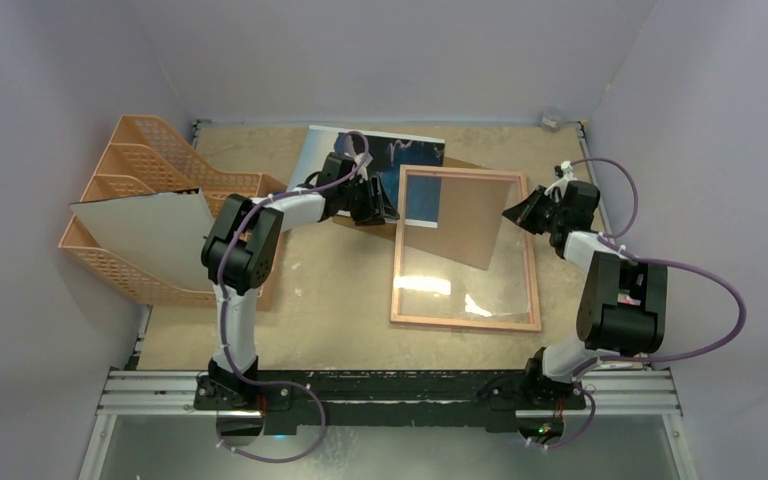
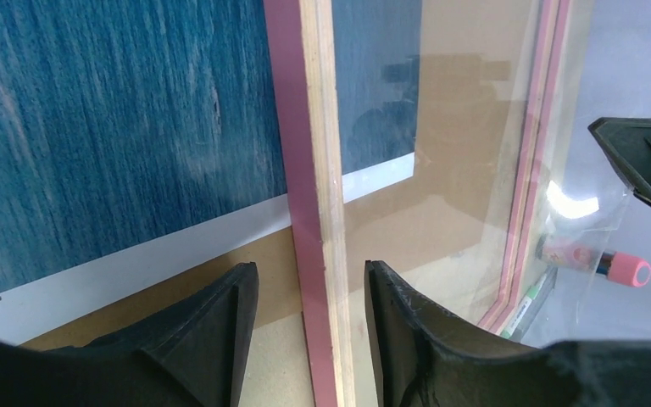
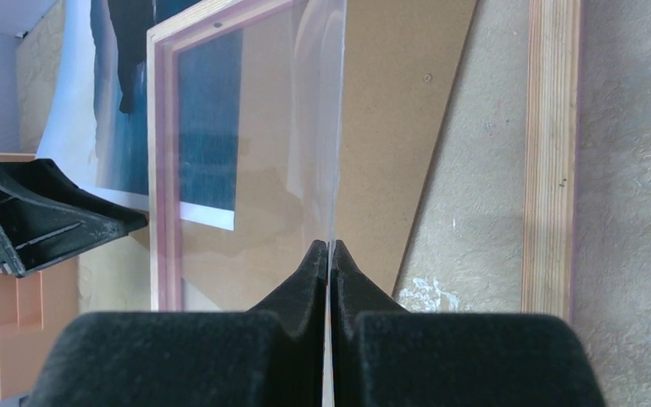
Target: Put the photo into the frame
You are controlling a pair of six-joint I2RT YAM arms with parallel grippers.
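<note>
top view: frame [image 1: 465,322] lies flat on the table [image 1: 340,300], a little toward 3 o'clock of centre, tan wood rim up. photo [image 1: 405,152] is at the table's 12 o'clock, sea side up, outside the frame. one of its corners reaches under the frame's 11 o'clock corner, and blue print and white border show through the glazing there. brown board [image 3: 398,127] lies skewed under the frame's 12 o'clock half and overlaps the photo; which one is on top i cannot tell for sure. left gripper [image 2: 311,280] is at the frame's 10 o'clock rail, jaws spread. its fingers [image 2: 229,331] straddle the rail with a gap on each side, nothing held. right gripper [image 3: 331,250] is at the frame's 2 o'clock side, jaws pressed together, pinching the edge of the clear pane [image 3: 335,153]. in the right wrist view the pane is seen edge-on, with the frame's 3 o'clock rail lying apart from it. orange organiser [image 1: 130,160] stands at the table's 9 o'clock with a greyish-white sheet [image 1: 140,225] leaning in it. in the left wrist view a small pink-capped item [image 2: 631,270] lies beyond the far rail; what it is i cannot tell.
</note>
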